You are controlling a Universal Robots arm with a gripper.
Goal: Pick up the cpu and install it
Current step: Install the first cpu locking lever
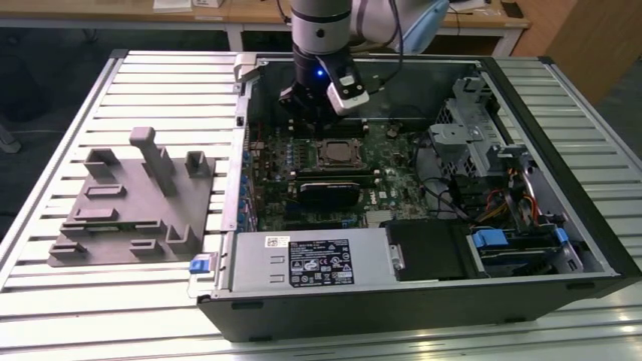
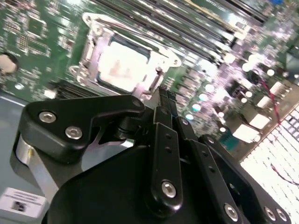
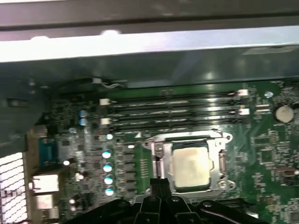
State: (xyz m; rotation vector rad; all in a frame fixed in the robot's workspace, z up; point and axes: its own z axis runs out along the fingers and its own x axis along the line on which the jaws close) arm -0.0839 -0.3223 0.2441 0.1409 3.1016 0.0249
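Apparently seated, cpu (image 3: 190,161) in socket (image 3: 156,150), gripper (image 3: 160,182) closed, empty, nearby.

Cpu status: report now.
Gripper shut, empty, hovering at the socket edge. Cpu lying flat inside the socket on the board. Nothing seen blocking it.

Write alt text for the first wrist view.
The cpu sits pale and square inside the metal socket frame on the green motherboard. The end effector, shut and empty, hangs just beside the frame; memory slots lie beyond.
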